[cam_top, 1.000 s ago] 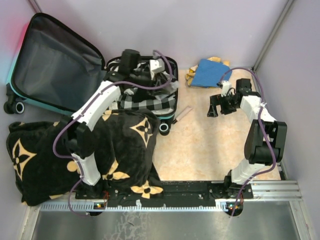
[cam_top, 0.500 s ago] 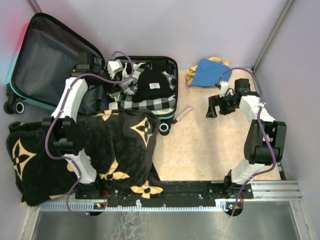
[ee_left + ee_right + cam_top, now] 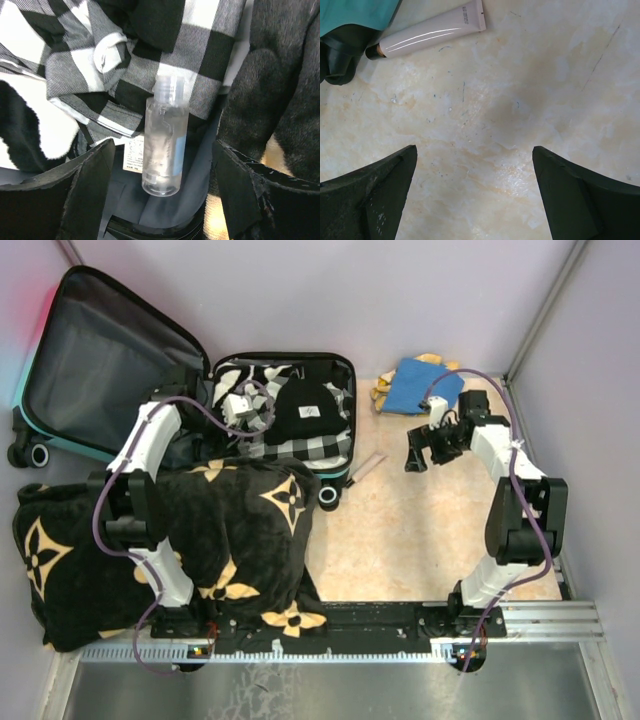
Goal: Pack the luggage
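My left jaws stand wide, gripping nothing; a clear bottle (image 3: 164, 145) lies between them in the luggage (image 3: 196, 175), on checked cloth (image 3: 200, 65). My right jaws gape empty over the surface (image 3: 495, 125), with a tube (image 3: 427, 36) just beyond.

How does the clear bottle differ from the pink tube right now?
The clear bottle is see-through with a clear cap; the pink tube is opaque with a dark cap. The bottle lies inside the luggage against the checked cloth; the tube lies on the bare table outside it. Both lie on their sides, unheld.
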`<state>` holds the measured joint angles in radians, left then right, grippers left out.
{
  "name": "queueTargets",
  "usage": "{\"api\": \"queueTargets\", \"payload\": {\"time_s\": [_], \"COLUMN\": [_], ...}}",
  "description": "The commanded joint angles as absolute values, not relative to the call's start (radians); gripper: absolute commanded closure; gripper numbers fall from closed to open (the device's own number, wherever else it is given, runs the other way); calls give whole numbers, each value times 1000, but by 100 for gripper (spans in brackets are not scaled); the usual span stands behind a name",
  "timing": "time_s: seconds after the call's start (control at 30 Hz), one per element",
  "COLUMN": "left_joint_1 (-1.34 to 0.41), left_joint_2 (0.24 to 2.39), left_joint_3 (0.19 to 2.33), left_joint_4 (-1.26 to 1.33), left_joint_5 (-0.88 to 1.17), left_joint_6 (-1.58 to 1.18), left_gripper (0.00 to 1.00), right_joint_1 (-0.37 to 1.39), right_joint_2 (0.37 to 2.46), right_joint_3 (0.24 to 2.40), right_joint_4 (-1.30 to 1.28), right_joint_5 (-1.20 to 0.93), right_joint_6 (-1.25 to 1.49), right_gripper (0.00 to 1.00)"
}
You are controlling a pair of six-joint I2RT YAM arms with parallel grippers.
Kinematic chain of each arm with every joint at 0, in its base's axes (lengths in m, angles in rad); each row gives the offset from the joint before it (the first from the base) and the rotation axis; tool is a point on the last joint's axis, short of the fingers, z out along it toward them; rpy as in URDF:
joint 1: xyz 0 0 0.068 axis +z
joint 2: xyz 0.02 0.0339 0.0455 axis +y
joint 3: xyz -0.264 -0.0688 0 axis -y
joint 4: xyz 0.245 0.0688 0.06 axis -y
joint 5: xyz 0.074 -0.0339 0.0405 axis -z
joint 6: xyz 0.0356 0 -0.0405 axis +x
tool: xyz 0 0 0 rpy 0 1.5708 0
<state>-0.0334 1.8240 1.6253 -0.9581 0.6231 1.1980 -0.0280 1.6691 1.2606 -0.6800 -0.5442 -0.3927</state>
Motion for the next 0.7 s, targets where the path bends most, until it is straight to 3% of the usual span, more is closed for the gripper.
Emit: {"api": "queueTargets", "payload": {"time_s": [0.0,0.37,0.47,0.67], "left_joint_1": [-79,-345,-444,-588], "left_joint_2": [1817,1898,1954,2145], "left_joint_3": [1713,2018,2074,2283], "left_joint_4": [-966,-860,-747,-820], "left_joint_5": [613,562,427,317], "left_joint_6": [1145,766,531,281], "left_gripper": [15,14,15,19], "right_joint_1": [-18,4,6,6], "right_joint_2": [1688,1714,1722,1719], "right_joint_3": [1315,1360,1368,1359], "right_joint_4": [-679,-673,-668,-650], "right_joint_5": [-539,-540,-534,-519], "right_joint_6": [-405,-397,-384,-358], "right_gripper": [1,2,2,2]}}
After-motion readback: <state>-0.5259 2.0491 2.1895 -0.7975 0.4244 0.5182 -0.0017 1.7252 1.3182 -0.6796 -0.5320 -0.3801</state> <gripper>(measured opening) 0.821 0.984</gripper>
